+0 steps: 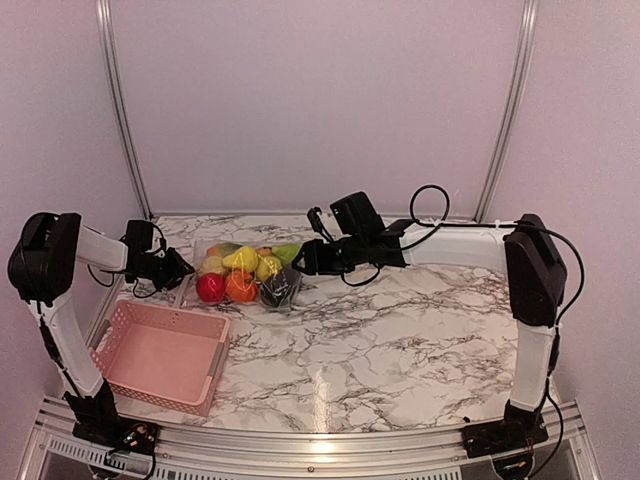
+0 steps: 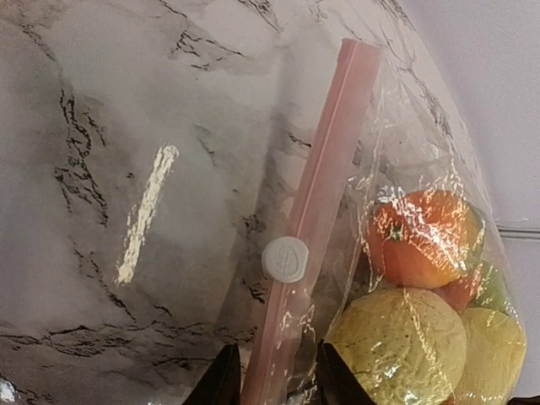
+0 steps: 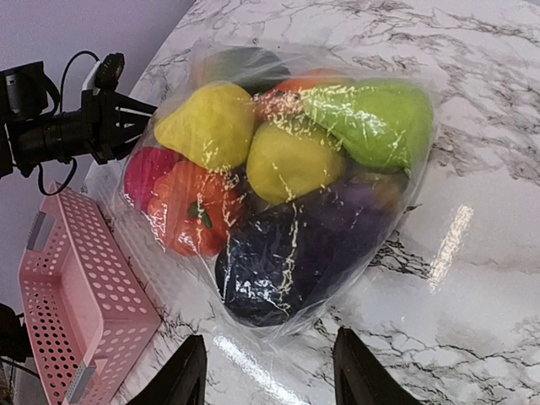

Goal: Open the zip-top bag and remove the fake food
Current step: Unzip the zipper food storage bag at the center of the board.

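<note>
- One pink mesh basket [image 1: 160, 352] sits nearest, at the left of the marble table [image 1: 400, 330].
- Just beyond it lies the zip-top bag [image 1: 245, 272], with the fake food [image 3: 287, 160] packed inside.
- At the bag's left edge, the left gripper [image 2: 274, 380] has its fingers on either side of the pink zip strip [image 2: 325, 160], near a white round tab [image 2: 285, 258]; whether they pinch it, I cannot tell.
- At the bag's right end, the right gripper [image 3: 270, 375] hangs spread, only bare tabletop between its fingers.
</note>
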### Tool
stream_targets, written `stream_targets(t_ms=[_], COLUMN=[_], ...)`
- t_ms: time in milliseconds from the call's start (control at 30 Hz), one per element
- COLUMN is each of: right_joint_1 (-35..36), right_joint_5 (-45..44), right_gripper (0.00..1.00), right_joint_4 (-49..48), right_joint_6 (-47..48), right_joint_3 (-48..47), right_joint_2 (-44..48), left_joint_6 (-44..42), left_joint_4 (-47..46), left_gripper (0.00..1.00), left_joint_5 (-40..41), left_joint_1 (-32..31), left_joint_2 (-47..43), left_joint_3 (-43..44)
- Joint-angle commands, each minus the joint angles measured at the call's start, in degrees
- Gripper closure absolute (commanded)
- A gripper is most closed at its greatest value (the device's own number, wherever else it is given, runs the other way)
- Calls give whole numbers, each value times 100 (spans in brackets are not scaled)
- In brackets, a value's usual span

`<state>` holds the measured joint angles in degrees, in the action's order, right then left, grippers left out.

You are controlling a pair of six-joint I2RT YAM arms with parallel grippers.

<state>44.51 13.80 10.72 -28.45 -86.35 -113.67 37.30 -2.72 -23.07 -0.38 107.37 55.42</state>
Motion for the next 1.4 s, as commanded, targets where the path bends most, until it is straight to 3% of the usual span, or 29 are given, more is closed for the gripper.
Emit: stream_targets(t_ms=[0, 100, 167, 500, 767, 1033, 1367], right_joint_1=[-57, -59, -57, 269, 836, 1158, 1893], right_joint_5=[35, -14, -66, -1121, -2032, -2472, -3230], right_gripper=[51, 50, 51, 49, 38, 28, 14], right_joint_4=[-128, -123, -92, 441, 764, 756, 881], right_joint_6=[50, 71, 97, 691, 1233, 1622, 2202], right_joint_3=[38, 26, 5, -515, -1118, -704, -405], right_joint_2=[161, 169, 182, 321, 425, 1055, 1604], left_joint_6=[395, 537, 631, 1528, 2410, 3130, 3389], left_joint_4=[-709, -829, -884, -643, -402, -235, -195], left_gripper=[77, 95, 100, 100, 100, 100, 100], left_joint_5=[-494, -563, -596, -343, 404, 1351, 1947], left_joint_1=[-51, -96, -138, -856, -1633, -2720, -3551], left_joint_2=[-146, -325, -520, -2018, -3061, -3871, -3747], left_joint_3=[-236, -388, -497, -527, -541, -1081, -881])
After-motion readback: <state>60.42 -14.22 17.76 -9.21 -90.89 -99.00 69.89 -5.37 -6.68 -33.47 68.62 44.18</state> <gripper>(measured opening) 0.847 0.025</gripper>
